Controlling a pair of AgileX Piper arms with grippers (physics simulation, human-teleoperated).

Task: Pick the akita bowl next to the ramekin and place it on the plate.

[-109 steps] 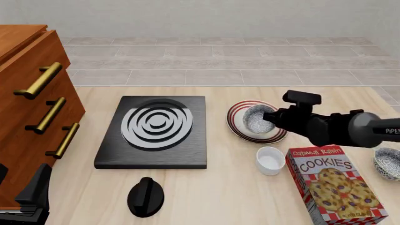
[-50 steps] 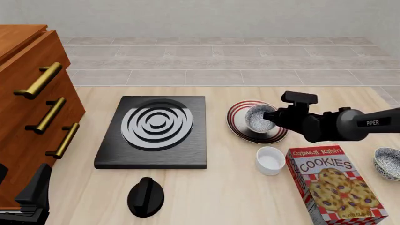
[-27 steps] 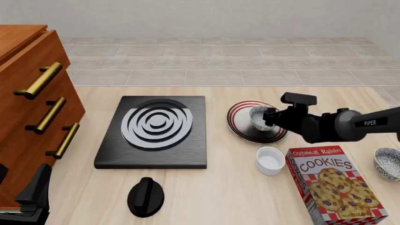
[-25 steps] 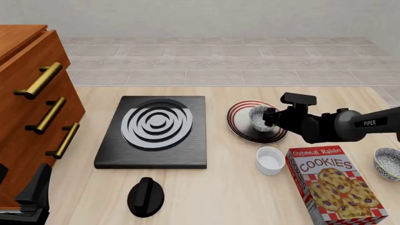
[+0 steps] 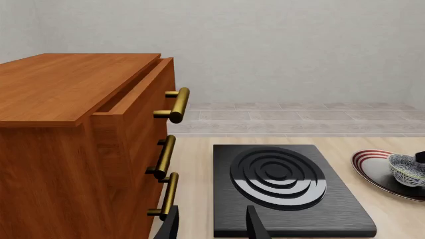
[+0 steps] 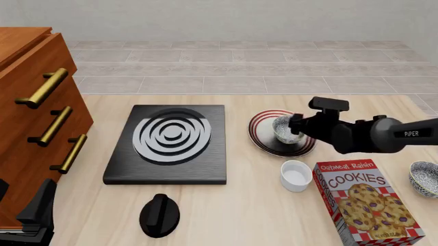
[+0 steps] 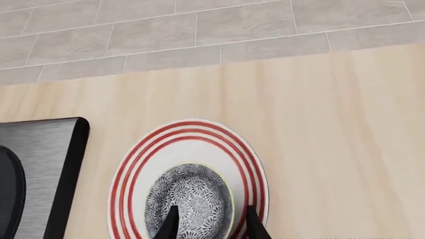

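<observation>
Sitting inside the plate (image 6: pixel 263 138), right of the frame's middle in the front view, the akita bowl (image 6: pixel 282 128) shows its speckled hollow and dark patterned wall. The right gripper (image 6: pixel 294 125) reaches in from the right edge, its black body covering the bowl's right side. In the right wrist view the two dark fingertips (image 7: pixel 171 224) stand at the bottom edge with a gap between them, over the near part of the bowl (image 7: pixel 189 204); whether they pinch its rim or stand spread clear of it cannot be told. The plate's red rings (image 7: pixel 192 137) circle the bowl there.

Below the plate in the front view, the ramekin (image 6: pixel 296 175) stands on the wooden table (image 6: pixel 239 215), just left of the cookie box (image 6: pixel 366 202). A second speckled bowl (image 6: pixel 424 178) sits at the right edge. The black slab with white rings (image 6: pixel 170 143) lies left of the plate, and a black knob (image 6: pixel 159 215) lies below the slab. The wooden drawer cabinet (image 6: pixel 34 118) fills the left side.

The left gripper (image 5: pixel 211 226) shows at the bottom of the left wrist view, its fingers spread apart with nothing between them, facing the slab (image 5: pixel 285 189) and the cabinet (image 5: pixel 79 149); the plate (image 5: pixel 371 164) and bowl (image 5: pixel 406 169) appear at the right edge.
</observation>
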